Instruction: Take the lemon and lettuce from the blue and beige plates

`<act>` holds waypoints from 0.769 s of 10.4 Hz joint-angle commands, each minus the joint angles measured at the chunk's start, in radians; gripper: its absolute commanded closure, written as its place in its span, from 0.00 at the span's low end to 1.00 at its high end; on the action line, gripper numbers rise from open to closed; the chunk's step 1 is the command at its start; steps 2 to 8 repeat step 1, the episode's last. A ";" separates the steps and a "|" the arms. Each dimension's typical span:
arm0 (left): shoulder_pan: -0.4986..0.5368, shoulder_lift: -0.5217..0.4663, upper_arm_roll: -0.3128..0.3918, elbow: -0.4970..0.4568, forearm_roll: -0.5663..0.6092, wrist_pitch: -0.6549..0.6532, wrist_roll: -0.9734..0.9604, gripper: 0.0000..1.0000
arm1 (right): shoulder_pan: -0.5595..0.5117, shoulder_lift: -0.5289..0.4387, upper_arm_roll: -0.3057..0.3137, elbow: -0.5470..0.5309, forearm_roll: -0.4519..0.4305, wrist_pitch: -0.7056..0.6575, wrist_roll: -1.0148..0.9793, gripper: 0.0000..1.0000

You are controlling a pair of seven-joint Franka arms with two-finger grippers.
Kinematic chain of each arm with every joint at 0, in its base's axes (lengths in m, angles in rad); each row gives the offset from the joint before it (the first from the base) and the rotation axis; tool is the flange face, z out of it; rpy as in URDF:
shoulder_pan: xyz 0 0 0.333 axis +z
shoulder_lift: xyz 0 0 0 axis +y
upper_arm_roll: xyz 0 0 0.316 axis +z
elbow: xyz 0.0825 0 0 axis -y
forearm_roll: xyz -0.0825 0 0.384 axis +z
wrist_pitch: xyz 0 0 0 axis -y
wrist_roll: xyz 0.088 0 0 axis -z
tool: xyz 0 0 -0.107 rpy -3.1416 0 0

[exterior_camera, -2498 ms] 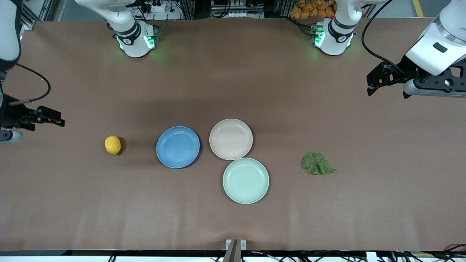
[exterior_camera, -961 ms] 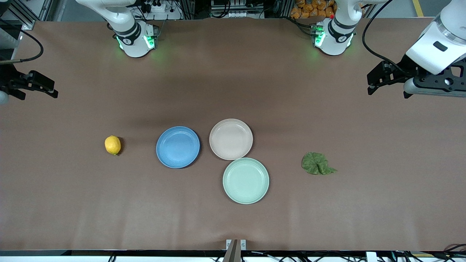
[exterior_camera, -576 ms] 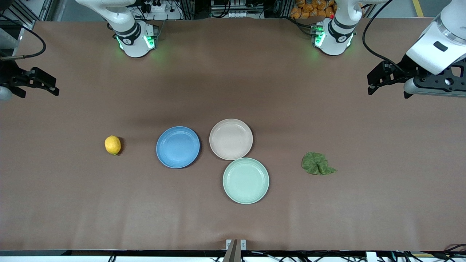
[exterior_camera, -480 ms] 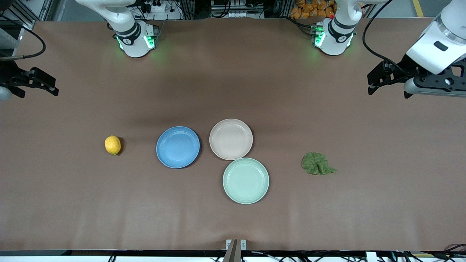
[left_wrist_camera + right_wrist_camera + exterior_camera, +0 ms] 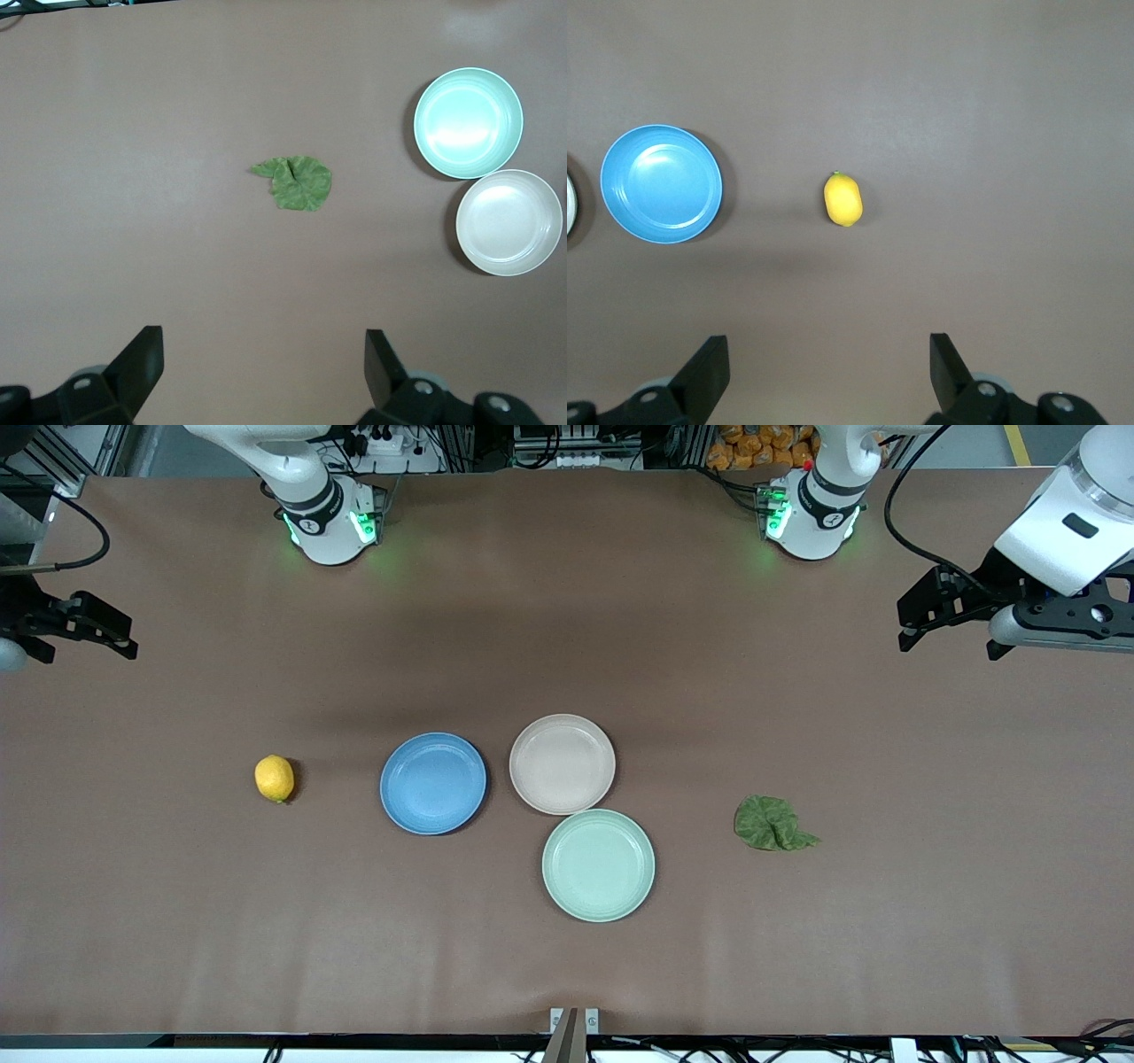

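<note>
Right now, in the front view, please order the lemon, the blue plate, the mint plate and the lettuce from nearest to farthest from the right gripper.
1. Lemon, toward the right arm's end, closest to the right gripper.
2. Blue plate, beside the lemon.
3. Mint plate, nearest the camera.
4. Lettuce, toward the left arm's end.

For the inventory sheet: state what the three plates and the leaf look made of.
Blue plate, beige plate and mint plate: likely plastic or melamine, with a smooth, even colour and a soft sheen. Leaf: wrinkled, matte green; real or fake, unclear.
</note>
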 commanded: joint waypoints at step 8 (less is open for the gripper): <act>0.007 -0.011 0.000 0.006 -0.020 -0.020 0.024 0.00 | -0.004 -0.003 0.003 -0.005 -0.019 0.003 0.015 0.00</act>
